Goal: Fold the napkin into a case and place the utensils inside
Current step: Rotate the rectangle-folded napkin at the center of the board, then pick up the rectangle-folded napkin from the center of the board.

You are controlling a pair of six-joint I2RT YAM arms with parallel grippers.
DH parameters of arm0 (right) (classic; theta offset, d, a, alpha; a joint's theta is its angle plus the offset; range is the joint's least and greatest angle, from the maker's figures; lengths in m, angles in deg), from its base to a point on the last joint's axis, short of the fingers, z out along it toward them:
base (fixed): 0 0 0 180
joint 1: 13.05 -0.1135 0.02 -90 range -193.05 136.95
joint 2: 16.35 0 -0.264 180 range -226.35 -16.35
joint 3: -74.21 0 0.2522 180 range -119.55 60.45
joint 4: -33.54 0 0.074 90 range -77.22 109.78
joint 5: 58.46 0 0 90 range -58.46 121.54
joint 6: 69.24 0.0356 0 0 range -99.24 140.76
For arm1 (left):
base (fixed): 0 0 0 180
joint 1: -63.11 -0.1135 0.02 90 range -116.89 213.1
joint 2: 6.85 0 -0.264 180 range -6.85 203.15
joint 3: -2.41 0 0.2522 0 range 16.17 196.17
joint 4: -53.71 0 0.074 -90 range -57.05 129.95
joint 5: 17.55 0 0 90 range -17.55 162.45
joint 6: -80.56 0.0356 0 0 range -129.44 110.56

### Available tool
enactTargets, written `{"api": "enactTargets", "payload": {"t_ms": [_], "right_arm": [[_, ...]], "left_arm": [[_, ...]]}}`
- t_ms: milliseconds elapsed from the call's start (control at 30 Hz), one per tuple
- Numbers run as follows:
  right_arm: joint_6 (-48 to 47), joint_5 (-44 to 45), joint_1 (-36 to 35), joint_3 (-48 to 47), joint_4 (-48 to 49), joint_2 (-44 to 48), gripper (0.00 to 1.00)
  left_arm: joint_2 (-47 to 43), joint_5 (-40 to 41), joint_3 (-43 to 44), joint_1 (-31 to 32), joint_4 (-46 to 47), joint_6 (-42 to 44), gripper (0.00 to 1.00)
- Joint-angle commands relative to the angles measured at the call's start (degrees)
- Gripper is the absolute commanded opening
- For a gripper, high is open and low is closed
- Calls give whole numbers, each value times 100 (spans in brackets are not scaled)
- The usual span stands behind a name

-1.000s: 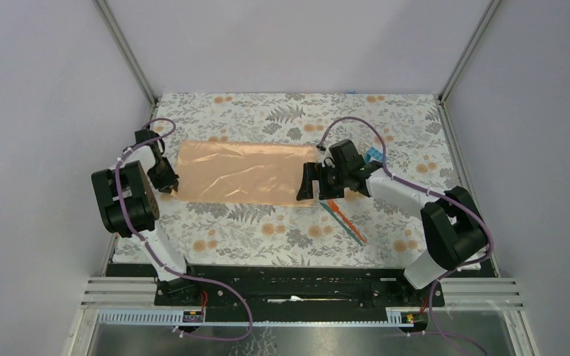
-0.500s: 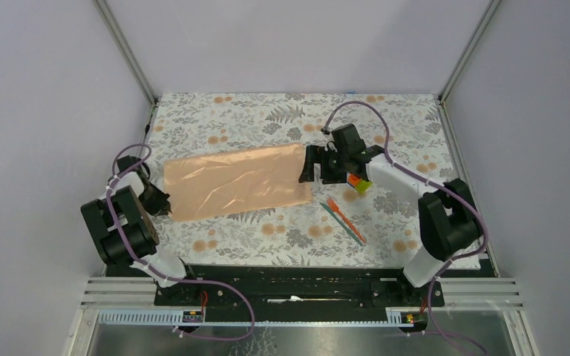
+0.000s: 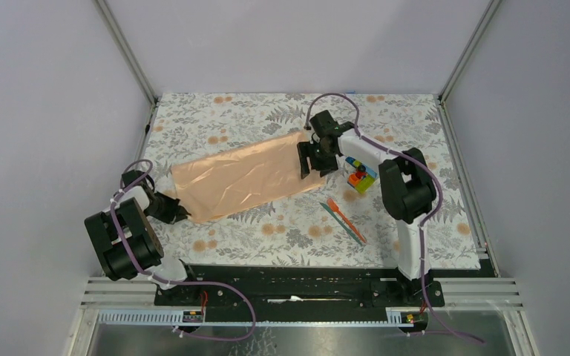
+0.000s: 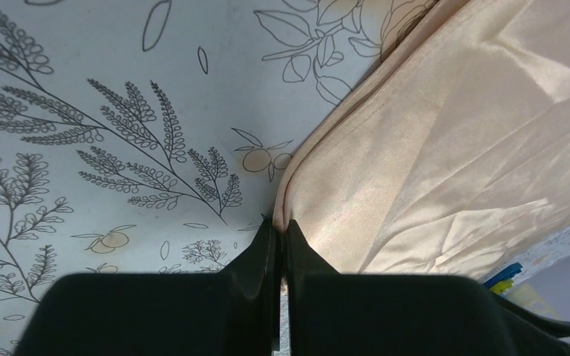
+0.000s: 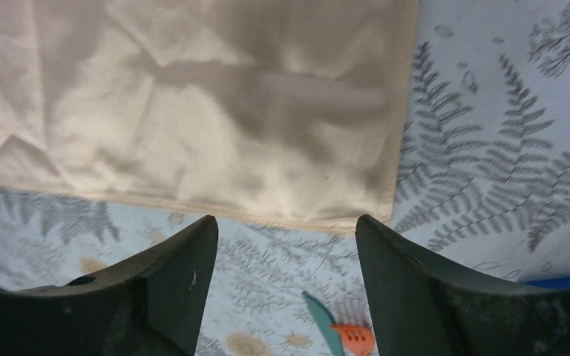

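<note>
Top external view: the peach napkin (image 3: pixel 241 178) lies slanted across the middle of the floral mat (image 3: pixel 267 233). At lower left, the left gripper (image 3: pixel 177 211) is pinched tight on its corner hem, likely to pull a fold. The right gripper (image 3: pixel 309 162), jaws spread wide, hovers at the cloth's right edge, probably to take that end. The orange and teal utensils (image 3: pixel 344 219) lie lower right, apart from the cloth.

Plain grey-lilac walls (image 3: pixel 289 44), 2 aluminium corner posts (image 3: pixel 126 52), floral-patterned table mat (image 3: pixel 267 237)
</note>
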Motion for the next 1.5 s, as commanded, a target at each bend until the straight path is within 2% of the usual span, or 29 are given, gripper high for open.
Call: {"api": "enactTargets", "payload": {"t_ms": [0,167,467,667,933,1167,1400,1467], "right_arm": [[-635,823,-58,-947,-978,-595,75],[-1025,914,-58,-2035,-1408,-1339,77],[-970,1315,-58,-2800,-1397,-1957,77],[-697,1651,-100,-2699,-1078,-2007,77],[-479,1020,-100,-2224,-450,-1705,78],[-485,996,-100,-2564,-683,-1740,81],[-462,1243,-108,-2087,-486,-1899,76],[-466,1312,-111,-1940,-335,-1933,70]], "left_arm": [[46,373,-73,54,-85,-3,0],[85,375,-85,97,-63,2,0],[75,267,-146,139,-26,-8,0],[-64,370,-164,140,-73,-49,0],[-191,473,-163,144,-114,-76,0],[-208,487,-173,137,-102,-86,0],[-251,531,-138,143,-154,-76,0],[-274,553,-120,143,-177,-76,0]]}}
